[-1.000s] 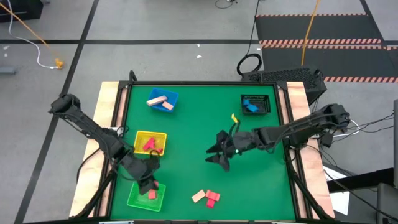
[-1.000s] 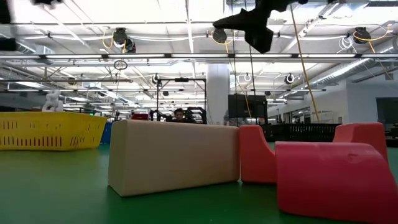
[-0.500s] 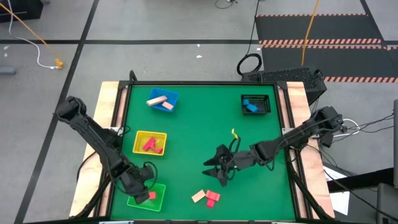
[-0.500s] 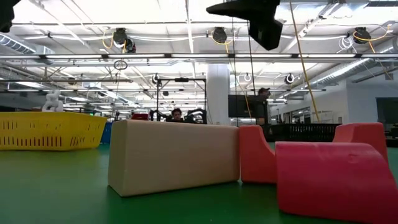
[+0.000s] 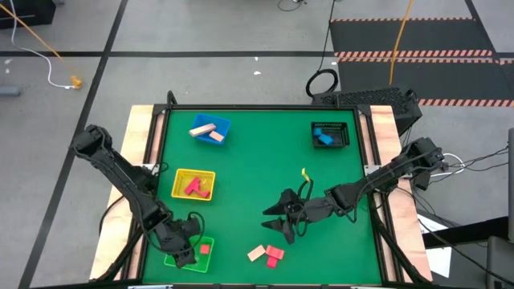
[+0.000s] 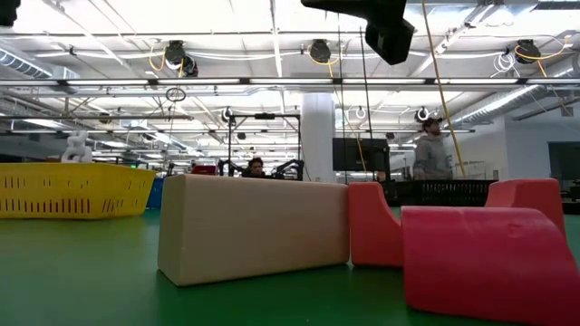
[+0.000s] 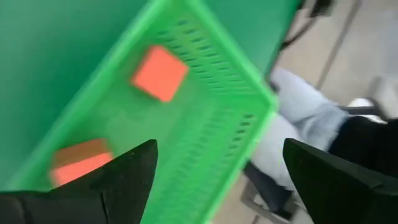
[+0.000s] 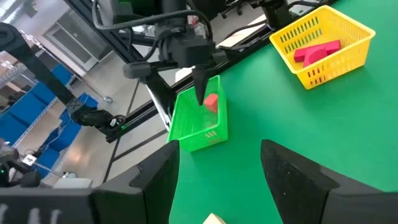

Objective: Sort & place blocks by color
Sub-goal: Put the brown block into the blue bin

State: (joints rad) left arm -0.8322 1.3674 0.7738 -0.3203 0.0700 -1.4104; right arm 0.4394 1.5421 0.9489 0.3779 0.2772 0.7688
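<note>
My left gripper (image 5: 183,254) hangs open over the green tray (image 5: 207,262) at the table's near left corner and touches nothing. Two red blocks (image 7: 159,73) (image 7: 81,163) lie flat on the tray's floor, ahead of its fingers. My right gripper (image 5: 277,218) is open and empty above the green mat, a little beyond three loose blocks near the front edge: a tan bar (image 5: 257,254) and two pink-red ones (image 5: 275,255). In the low view the tan bar (image 6: 254,226) and the red blocks (image 6: 489,263) rest on the mat, with my right gripper (image 6: 381,18) high above them.
A yellow tray (image 5: 178,178) with pink and red blocks sits at mid left. At the back left a blue tray (image 5: 223,124) holds tan blocks. A black mesh basket (image 5: 344,128) with blue blocks stands at the back right. A person walks in the room behind the table.
My left gripper has gone toward the table's near left corner and sunk over the green tray. The red block that was at its fingertips now lies apart from them on the tray floor. My right gripper has moved toward the near edge, closer to the loose blocks.
</note>
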